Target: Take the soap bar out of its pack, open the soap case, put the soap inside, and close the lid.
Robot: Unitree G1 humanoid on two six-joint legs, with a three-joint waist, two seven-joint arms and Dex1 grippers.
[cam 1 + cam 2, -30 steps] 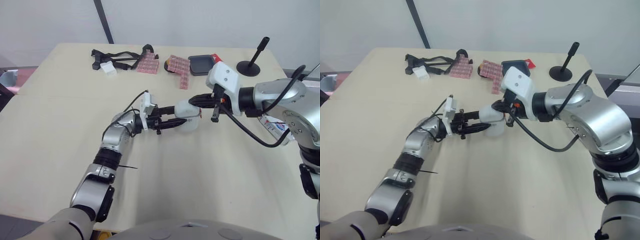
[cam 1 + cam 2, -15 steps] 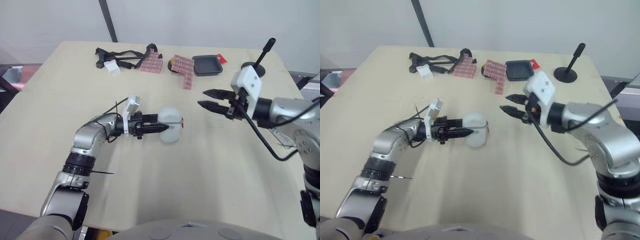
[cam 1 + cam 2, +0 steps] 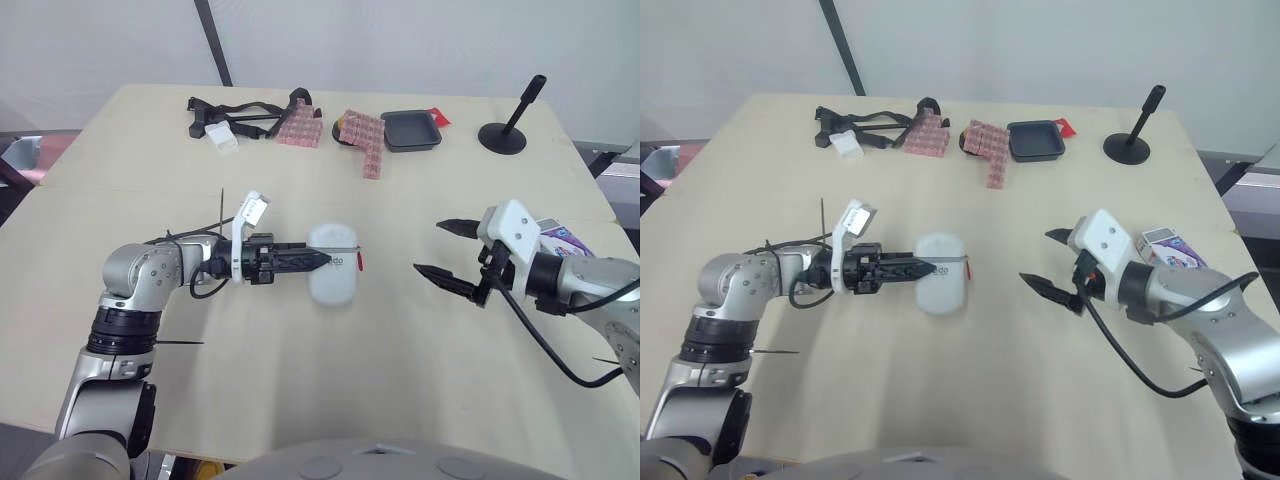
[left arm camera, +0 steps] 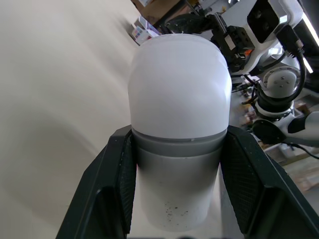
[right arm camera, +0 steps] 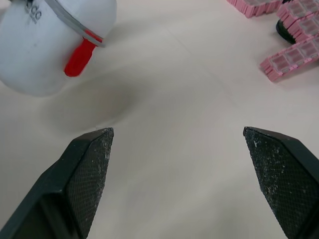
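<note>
Soap case (image 3: 333, 265) clamped in left jaws, beige table (image 3: 300, 390), white wall (image 3: 400, 40) behind

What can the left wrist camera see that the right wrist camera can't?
The left wrist view adds the left hand, its black fingers shut on the sides of the white rounded plastic soap case. The right wrist view adds the case's red tab and the pink plastic compartment boxes, seen past the open right hand. Both share the soap case and the beige table.
</note>
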